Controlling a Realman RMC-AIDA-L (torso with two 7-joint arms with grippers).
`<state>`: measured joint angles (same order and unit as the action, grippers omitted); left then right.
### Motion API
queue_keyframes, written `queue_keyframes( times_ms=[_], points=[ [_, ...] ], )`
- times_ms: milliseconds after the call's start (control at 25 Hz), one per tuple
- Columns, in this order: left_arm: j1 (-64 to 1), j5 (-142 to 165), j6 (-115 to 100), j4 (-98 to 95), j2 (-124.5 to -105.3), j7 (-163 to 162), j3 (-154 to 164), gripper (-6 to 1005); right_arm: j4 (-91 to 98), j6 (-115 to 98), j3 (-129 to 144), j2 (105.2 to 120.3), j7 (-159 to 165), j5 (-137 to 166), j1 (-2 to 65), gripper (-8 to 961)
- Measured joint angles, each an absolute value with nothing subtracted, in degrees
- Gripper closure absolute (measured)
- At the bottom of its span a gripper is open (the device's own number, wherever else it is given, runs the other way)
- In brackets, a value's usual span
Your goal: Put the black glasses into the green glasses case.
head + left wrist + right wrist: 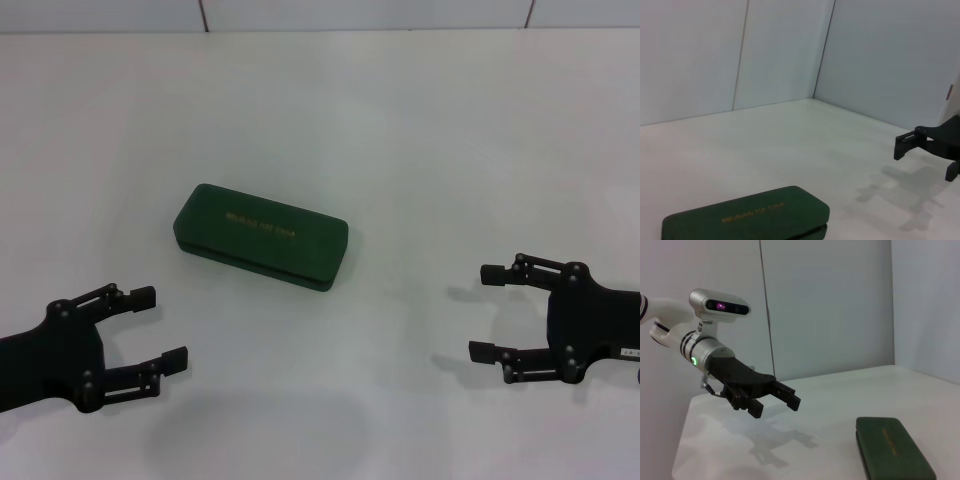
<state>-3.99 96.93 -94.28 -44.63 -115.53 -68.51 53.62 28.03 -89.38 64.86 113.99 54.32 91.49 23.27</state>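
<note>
The green glasses case lies shut on the white table, its gold-lettered lid up. It also shows in the left wrist view and the right wrist view. The black glasses are not in view. My left gripper is open and empty, low at the left, nearer to me than the case. My right gripper is open and empty at the right, well clear of the case. The right wrist view shows the left gripper farther off; the left wrist view shows the right gripper's fingers.
The white table spreads all around the case. Pale wall panels stand at its far edge.
</note>
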Motion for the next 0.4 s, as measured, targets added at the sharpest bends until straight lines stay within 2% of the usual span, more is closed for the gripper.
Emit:
queue_keyframes(
  times_ms=[400],
  points=[
    [-4.26, 96.98, -94.56, -44.65, -115.49, -68.55, 53.67, 120, 27.88, -89.63, 64.86, 113.99, 54.45, 91.43, 23.27, 83]
  ],
)
